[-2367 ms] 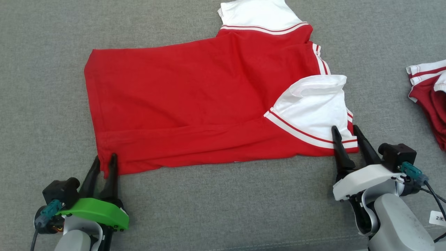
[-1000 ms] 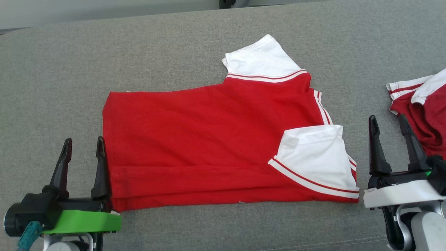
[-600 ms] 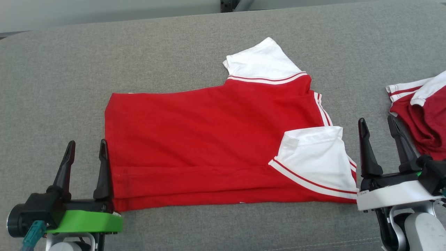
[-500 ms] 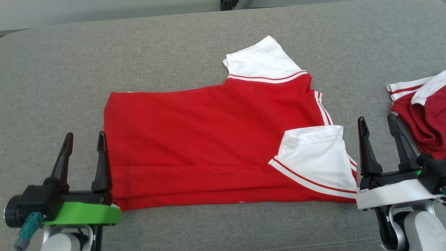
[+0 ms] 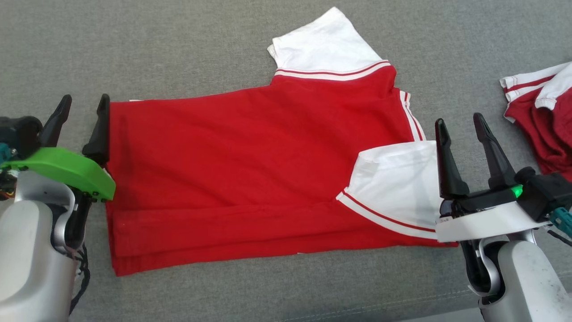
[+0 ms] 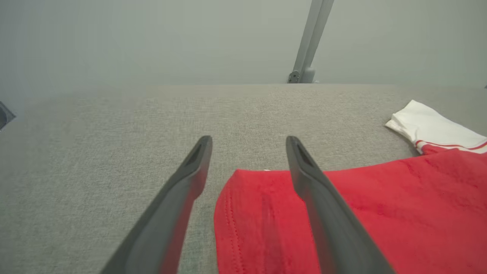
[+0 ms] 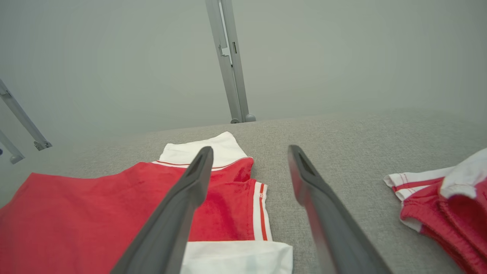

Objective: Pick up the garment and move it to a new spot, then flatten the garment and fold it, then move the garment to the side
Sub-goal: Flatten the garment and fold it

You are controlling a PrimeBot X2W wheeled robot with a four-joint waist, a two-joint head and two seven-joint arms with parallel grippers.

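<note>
A red garment (image 5: pixel 250 165) with white sleeves lies spread flat on the grey surface, its near edge folded over, one white sleeve (image 5: pixel 326 44) pointing away and the other (image 5: pixel 397 188) lying on the body. My left gripper (image 5: pixel 85 105) hovers open at the garment's far-left corner (image 6: pixel 243 182), holding nothing. At the garment's right edge my right gripper (image 5: pixel 460 125) is open above the folded white sleeve (image 7: pixel 236 258) and also holds nothing.
A second red and white garment (image 5: pixel 545 116) lies crumpled at the right edge, close to my right gripper (image 7: pixel 247 152). Grey fabric surface (image 5: pixel 178 40) extends all around. A metal post (image 7: pixel 228 61) stands past the far edge.
Both grippers let go of the garment's near edge, opened, and lifted forward along its left and right sides. The camera has tilted and shifted. The garment lies as before.
</note>
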